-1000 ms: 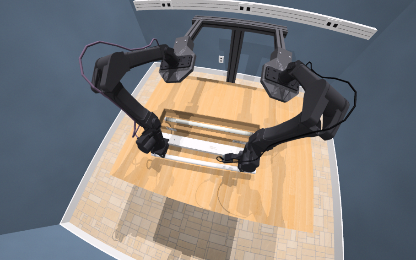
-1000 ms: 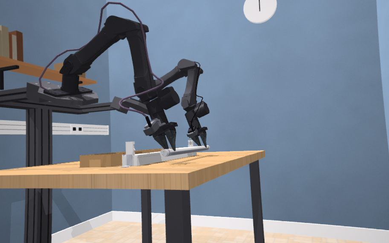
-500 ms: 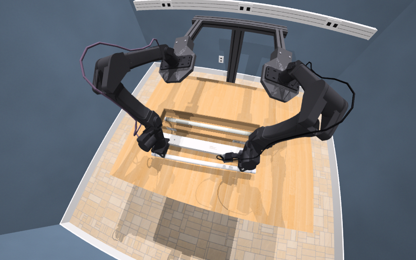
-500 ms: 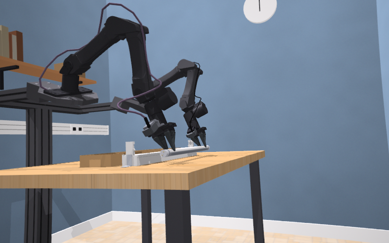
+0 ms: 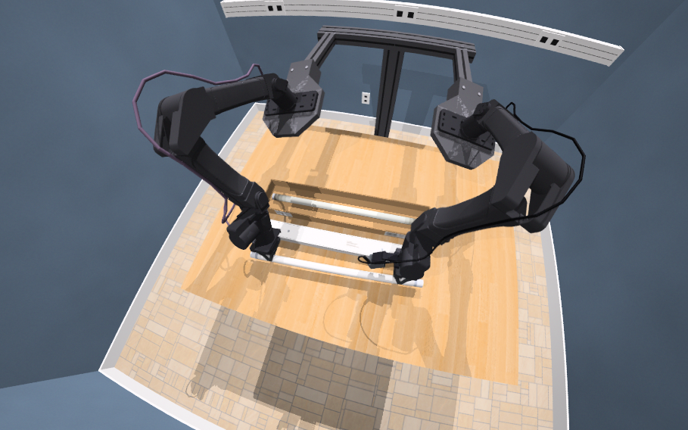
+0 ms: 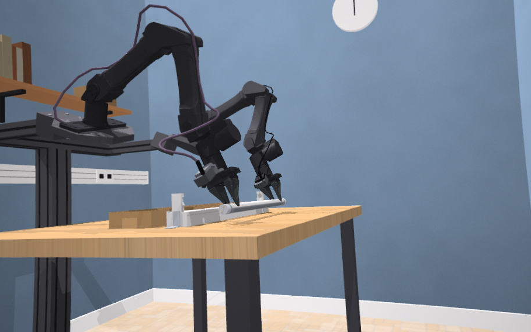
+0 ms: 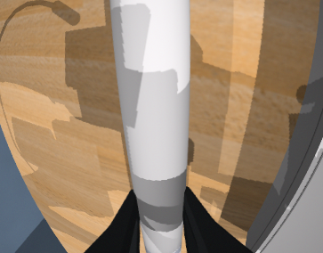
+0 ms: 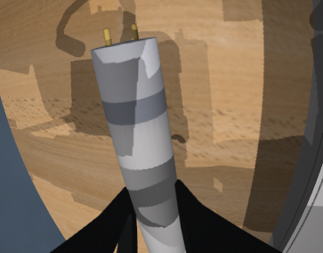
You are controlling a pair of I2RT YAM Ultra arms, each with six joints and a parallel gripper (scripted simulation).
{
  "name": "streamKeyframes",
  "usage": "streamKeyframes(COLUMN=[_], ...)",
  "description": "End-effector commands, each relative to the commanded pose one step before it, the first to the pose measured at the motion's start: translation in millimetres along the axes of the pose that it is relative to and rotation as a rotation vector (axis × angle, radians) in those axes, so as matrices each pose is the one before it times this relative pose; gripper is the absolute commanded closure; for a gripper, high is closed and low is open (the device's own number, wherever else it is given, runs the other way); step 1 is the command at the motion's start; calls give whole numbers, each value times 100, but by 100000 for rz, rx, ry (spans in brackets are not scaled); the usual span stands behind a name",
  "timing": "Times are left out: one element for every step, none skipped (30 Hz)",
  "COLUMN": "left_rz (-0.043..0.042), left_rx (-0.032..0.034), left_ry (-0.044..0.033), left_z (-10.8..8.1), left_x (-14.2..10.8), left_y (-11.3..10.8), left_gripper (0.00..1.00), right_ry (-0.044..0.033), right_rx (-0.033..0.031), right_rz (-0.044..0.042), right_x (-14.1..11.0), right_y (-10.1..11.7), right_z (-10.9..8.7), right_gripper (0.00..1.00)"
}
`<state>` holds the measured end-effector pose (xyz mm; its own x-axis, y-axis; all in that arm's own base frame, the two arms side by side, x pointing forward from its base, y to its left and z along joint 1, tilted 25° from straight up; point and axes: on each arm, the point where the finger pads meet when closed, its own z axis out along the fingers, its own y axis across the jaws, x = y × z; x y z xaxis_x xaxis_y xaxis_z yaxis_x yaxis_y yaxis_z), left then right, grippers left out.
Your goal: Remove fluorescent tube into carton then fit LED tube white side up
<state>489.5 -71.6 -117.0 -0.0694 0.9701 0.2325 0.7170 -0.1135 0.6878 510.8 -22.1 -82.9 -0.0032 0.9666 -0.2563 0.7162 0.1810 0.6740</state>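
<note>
The LED tube is white and runs along the bench just in front of the light fixture. Both grippers hold it a little above the wood. My left gripper is shut on the LED tube near one end, and the left wrist view shows its fingers either side of the tube. My right gripper is shut on the other end, and the right wrist view shows its fingers behind the end with two pins. The old fluorescent tube lies in the carton. The fixture's lampholders stand empty.
The carton sits flat on the bench right behind the fixture. The bench's front edge is close to the tube in the exterior view. The arms' mounting frame stands at the back.
</note>
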Motion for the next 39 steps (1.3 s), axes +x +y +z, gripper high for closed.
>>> streamKeyframes(left_rz=[2226,745,341,-281,157,-417,-126,-358,517,-220,331,380,-251,208,0,0,-2345,-1080,74,317,1156,45,-2040,198,1007,441,-708,-474,-447,354,2031,0,0,-950,-1551,1006,354,-5,-1081], left_rx=[-1351,1473,542,-903,-130,-1408,-680,-280,251,-1243,352,737,-553,820,0,0,-2273,-2113,171,726,2866,61,-2641,158,1464,-970,-1277,543,386,475,1897,0,0,-1497,-1206,538,123,838,-775], left_ry=[-93,151,57,-104,-80,-207,-73,301,-148,-205,-33,61,-55,20,0,0,932,-79,78,127,317,-5,322,-481,-484,-22,-22,-393,323,119,213,0,0,-1020,659,-701,633,764,193], left_z=[-300,4,151,102,-149,-265,130,320,-266,-251,164,176,-188,-184,0,0,418,179,43,38,38,-3,570,-86,-120,-80,127,163,167,51,-258,0,0,79,483,-174,-101,202,262], left_x=[-374,69,-61,-112,12,-21,-127,103,-2,-39,-130,-53,63,65,0,0,593,-82,43,62,100,-4,367,-87,-197,-449,4,265,349,-55,-495,0,0,20,476,-446,39,262,324], left_y=[-59,-795,-255,309,-203,593,173,-19,-353,477,-174,-443,198,172,0,0,1276,902,-266,-423,-553,-34,511,-113,-525,293,383,-198,-139,-105,-557,0,0,27,656,-253,-288,-28,360], left_gripper=[89,89,89,89,89,89,89,89,89,89,89,89,89,89,89,89,89,89,89,89,89,89,89,89,89,89,89,89,89,89,89,89,89,89,89,89,89,89,89], right_ry=[-1365,146,-147,47,213,-122,-377,611,293,-67,139,-896,-91,-128,0,0,217,-265,156,185,-7,-16,-302,-223,-104,-36,-133,54,506,-27,-224,0,0,205,-792,132,128,387,48], right_rx=[-1184,1071,-591,-653,-1375,-2768,-2821,422,3235,485,1098,-1023,-1086,-2600,0,0,547,-2514,755,963,-225,18,1902,-585,512,-835,326,-185,97,-376,-736,0,0,1677,-235,511,-620,-342,242], right_rz=[-318,-172,239,270,-23,-15,261,-8,-520,66,-8,417,-183,229,0,0,-178,364,-170,-201,33,-7,286,488,-293,-46,43,-67,-497,27,295,0,0,-323,719,-155,-144,-363,-48], right_x=[-338,64,-72,-90,-49,50,-47,71,150,-9,24,-376,92,29,0,0,153,-88,76,88,5,-7,-199,-324,87,24,-25,51,315,-21,-127,0,0,139,-505,48,104,272,53], right_y=[-245,-615,229,225,549,1246,1253,-435,-1817,-408,-590,520,544,1476,0,0,-282,1254,-446,-533,185,-4,-1106,266,-249,416,-200,57,-79,169,422,0,0,-974,91,-270,299,149,-167], right_z=[-53,64,269,155,-781,-365,109,120,4,349,236,-217,-267,25,0,0,119,25,1,2,11,-1,816,-71,-79,-116,321,59,-170,-20,-8,0,0,315,283,-74,-83,-34,216], right_gripper=[89,89,89,89,89,89,89,89,89,89,89,89,89,89,89,89,89,89,89,89,89,89,89,89,89,89,89,89,89,89,89,89,89,89,89,89,89,89,89])
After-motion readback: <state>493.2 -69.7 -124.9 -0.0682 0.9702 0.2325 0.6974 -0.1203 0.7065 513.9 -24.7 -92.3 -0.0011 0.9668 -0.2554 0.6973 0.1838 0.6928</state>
